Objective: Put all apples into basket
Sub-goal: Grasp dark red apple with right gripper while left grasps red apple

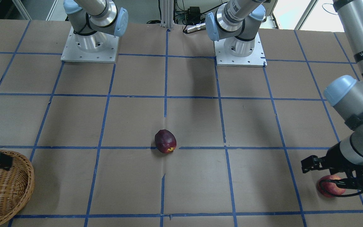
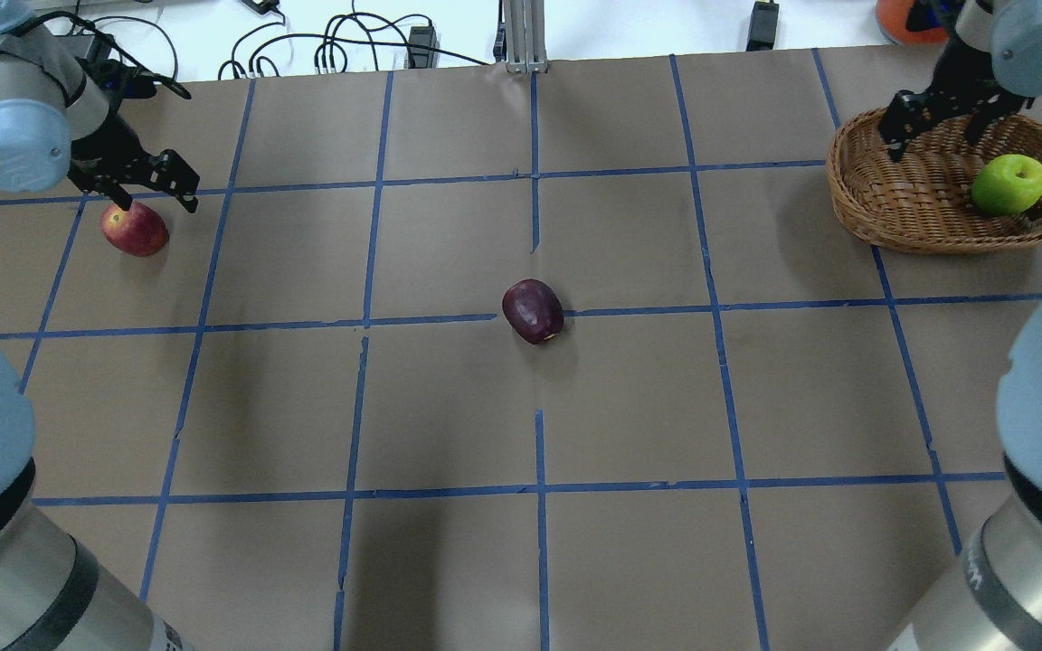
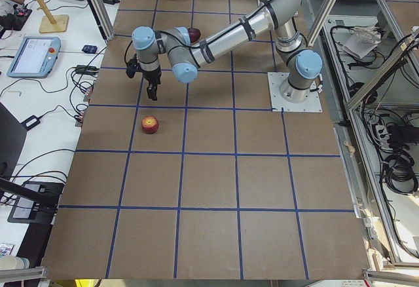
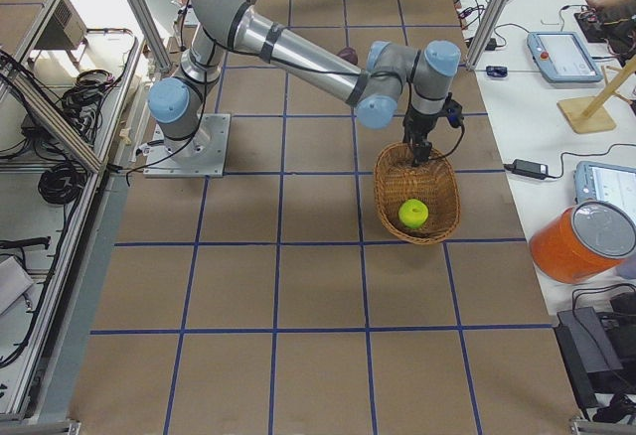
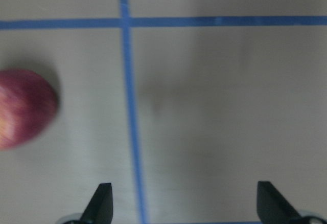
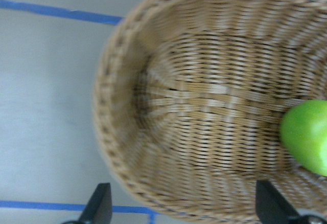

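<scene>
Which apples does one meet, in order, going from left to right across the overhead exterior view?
First the red apple → then the dark maroon apple → last the green apple, which lies inside the wicker basket.

There are three round apples: one bright yellow-green apple [image 2: 1009, 183], one dark maroon-purple apple [image 2: 533, 311] and one red apple with yellowish blush [image 2: 134, 229]. There is one wide oval basket of woven tan wicker [image 2: 901, 217]. Two black two-finger grippers show, the left gripper [image 2: 155, 201] and the right gripper [image 2: 933, 145].
</scene>
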Controlling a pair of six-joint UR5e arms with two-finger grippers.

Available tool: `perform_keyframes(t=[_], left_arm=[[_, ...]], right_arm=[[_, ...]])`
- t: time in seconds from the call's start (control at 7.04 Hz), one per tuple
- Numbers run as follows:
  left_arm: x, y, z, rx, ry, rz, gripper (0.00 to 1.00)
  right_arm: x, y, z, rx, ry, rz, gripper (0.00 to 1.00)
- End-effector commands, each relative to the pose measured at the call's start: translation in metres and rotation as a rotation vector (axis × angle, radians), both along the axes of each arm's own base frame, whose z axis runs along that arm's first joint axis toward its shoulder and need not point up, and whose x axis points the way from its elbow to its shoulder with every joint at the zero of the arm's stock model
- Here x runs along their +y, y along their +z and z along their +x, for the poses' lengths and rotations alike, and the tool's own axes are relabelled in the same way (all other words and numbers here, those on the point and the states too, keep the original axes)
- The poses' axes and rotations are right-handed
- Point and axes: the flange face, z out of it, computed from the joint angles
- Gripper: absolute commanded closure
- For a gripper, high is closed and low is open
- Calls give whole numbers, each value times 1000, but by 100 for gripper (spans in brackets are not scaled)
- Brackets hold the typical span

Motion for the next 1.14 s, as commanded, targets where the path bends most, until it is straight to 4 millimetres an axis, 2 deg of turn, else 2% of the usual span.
perform_keyframes(t=[0.0,0.14,0.28,0.43,0.57,0.85,0.99], left_arm=[[5,-26,71,-11,-115,-16,0],[1,-40,78,-17,-114,-28,0],[-6,-51,80,-21,-114,-38,0],[-14,-60,80,5,-114,-46,0],[-18,-76,81,25,-113,-37,0],[-21,-94,80,49,-112,-26,0],[-23,-97,81,49,-110,-24,11]], right_arm=[[24,1,184,-76,168,64,0],[38,-5,245,-94,195,66,0],[60,-12,307,-149,180,87,0],[93,-30,358,-154,127,118,0],[117,-41,389,-140,138,144,0],[138,-51,415,-132,187,165,0],[134,-58,416,-134,192,161,0]])
